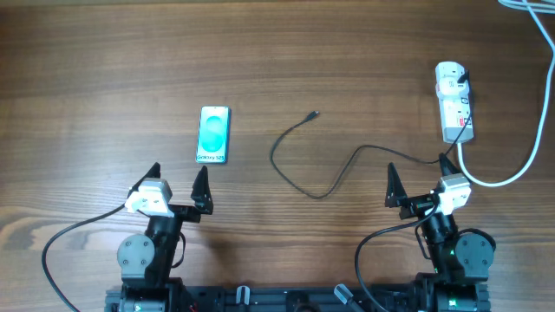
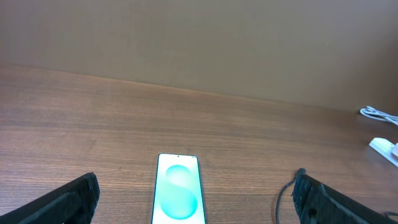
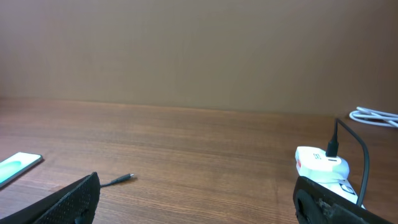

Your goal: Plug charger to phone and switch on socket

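1. Starting from empty: my left fingers (image 1: 201, 182) and my right fingers (image 1: 392, 184) both stand wide apart low in the overhead view, holding nothing and touching nothing.
2. The phone (image 1: 213, 134) lies flat and screen-up left of centre, just above my left fingers. In the left wrist view it sits at bottom centre, between them.
3. The charger (image 1: 290, 139) snakes across the middle of the tabletop (image 1: 104, 61). Its connector tip (image 1: 314, 113) rests upper centre, to the right of the phone and well apart from it. The other end runs to the socket (image 1: 453, 102) at upper right, where a plug is already fitted.
4. I judge the step in hand to be picking up that tip, probably with my right fingers, since the cable lies on their side.
5. I should come down low and close across the cable just behind the connector. Gripped further back, so thin a line would likely droop and wander.
6. The phone looks free to slide when pushed, so my left fingers should brace it before the tip goes in. I cannot tell where the port is.
7. The red switch comes last, and I should stay clear of the white lead (image 1: 531, 165) curling at right.
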